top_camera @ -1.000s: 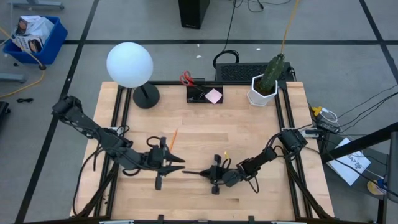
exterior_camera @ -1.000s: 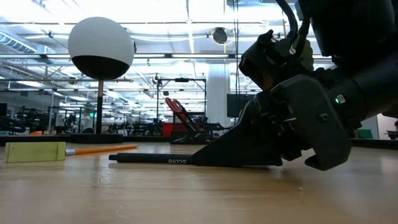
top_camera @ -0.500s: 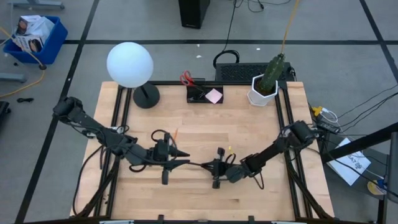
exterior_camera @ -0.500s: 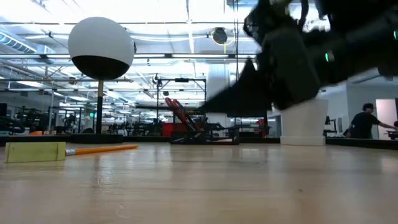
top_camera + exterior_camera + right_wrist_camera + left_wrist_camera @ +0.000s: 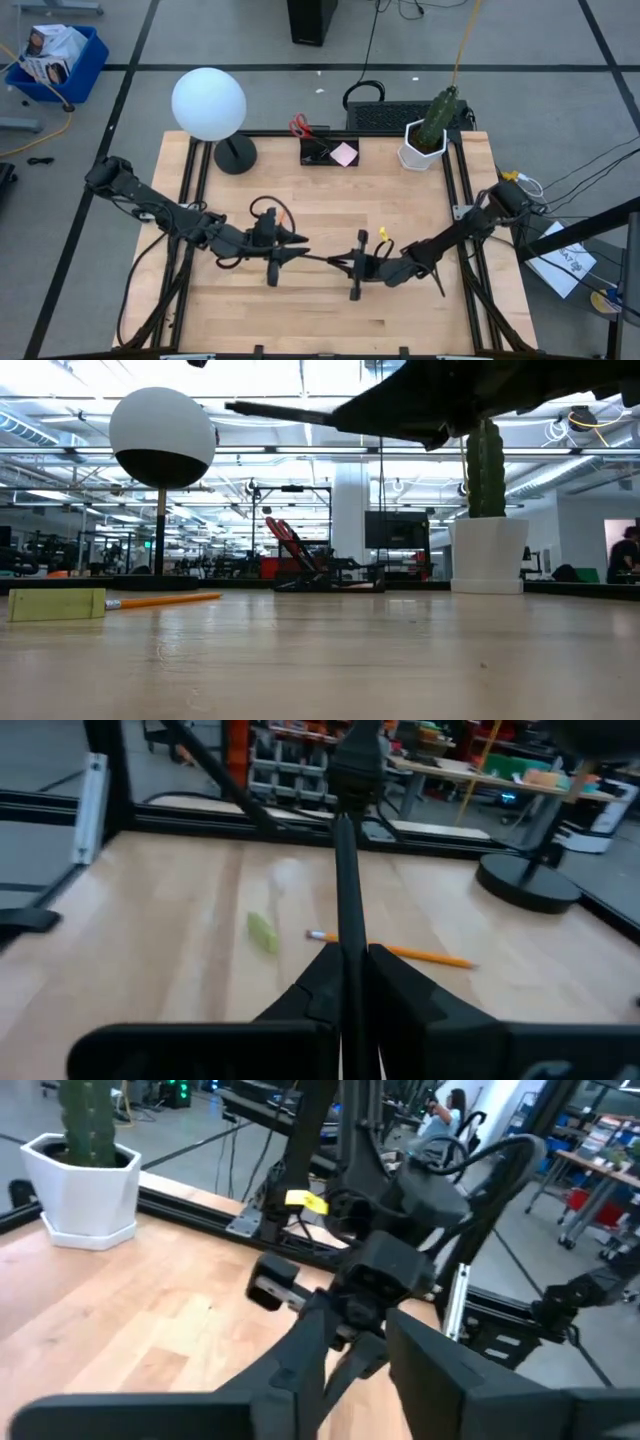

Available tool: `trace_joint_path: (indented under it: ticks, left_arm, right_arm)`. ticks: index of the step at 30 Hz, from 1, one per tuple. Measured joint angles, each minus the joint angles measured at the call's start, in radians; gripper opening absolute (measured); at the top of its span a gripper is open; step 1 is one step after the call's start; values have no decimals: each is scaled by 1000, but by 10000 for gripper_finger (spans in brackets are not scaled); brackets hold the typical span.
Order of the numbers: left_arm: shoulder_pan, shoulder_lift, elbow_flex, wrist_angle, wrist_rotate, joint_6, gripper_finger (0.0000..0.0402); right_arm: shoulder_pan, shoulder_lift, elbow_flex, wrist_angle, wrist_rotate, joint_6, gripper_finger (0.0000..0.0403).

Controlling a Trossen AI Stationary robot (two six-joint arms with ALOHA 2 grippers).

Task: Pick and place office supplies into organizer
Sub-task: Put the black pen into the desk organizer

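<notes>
The right gripper point(image 5: 356, 264), clamped on a black pen point(image 5: 347, 880), has lifted it off the table point(image 5: 400, 200) to meet the part-open left gripper point(image 5: 297, 252) mid-table, likely a handover toward the far-edge organizer point(image 5: 326, 152).

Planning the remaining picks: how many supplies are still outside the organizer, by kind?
black pen: 1, held in the right gripper
orange pencil: 1
yellow-green block: 1
Total: 3
</notes>
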Motion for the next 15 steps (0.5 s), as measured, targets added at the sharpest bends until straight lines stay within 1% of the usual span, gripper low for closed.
trace_joint_path:
  ticks: [4,9,12,15]
  left_arm:
    - [8,0,0,2,18,-9,171]
    - [26,0,0,0,19,-8,243]
    - [36,0,0,-14,19,-15,268]
    - [40,0,0,-38,19,-24,280]
  right_arm:
    - [1,-40,-36,-12,27,2,26]
    - [7,-85,-72,-6,26,23,26]
    - [12,-115,-86,-3,26,22,26]
    - [15,-134,-88,29,41,-4,26]
